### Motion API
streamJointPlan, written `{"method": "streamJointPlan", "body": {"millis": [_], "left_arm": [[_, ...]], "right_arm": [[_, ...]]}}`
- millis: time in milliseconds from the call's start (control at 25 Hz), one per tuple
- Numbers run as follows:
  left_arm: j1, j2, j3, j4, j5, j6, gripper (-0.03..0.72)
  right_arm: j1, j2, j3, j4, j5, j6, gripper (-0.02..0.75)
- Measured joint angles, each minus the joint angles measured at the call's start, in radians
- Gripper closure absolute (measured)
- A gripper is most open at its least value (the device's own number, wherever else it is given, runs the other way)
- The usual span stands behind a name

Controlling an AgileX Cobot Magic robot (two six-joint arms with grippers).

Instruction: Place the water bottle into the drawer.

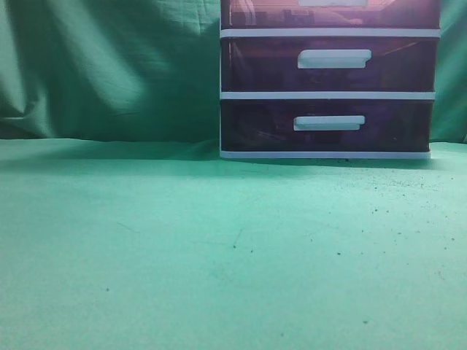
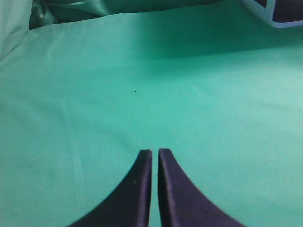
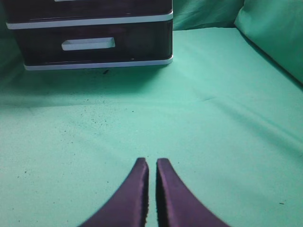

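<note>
A white-framed plastic drawer unit stands at the back right of a table covered in green cloth, with more green cloth hanging as a backdrop behind it. In the exterior view three dark purple-red translucent drawers are stacked in the unit. The top drawer is cut off by the upper edge of the picture, so only its lower strip and the bottom of its white bar handle show; it sits flush with the frame, pushed in. Pale, blurred shapes show faintly through its front, but what they are cannot be told. The middle drawer and the bottom drawer are also pushed in, each with a white bar handle, and their fronts are too dark to see inside. No water bottle appears in any of the three views. The cloth in front of the unit carries small dark specks. In the left wrist view the left claw hangs over bare green cloth, its two dark fingers pressed nearly together with only a thin slit between them, pinching nothing; a corner of the unit shows at the upper right. In the right wrist view the right claw is likewise pressed together and holding nothing, pointing toward the unit, well apart from it.
</note>
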Motion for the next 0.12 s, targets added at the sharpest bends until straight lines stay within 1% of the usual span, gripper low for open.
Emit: {"method": "streamJointPlan", "body": {"millis": [120], "left_arm": [[0.000,0.000,0.000,0.000,0.000,0.000,0.688]], "right_arm": [[0.000,0.000,0.000,0.000,0.000,0.000,0.691]]}}
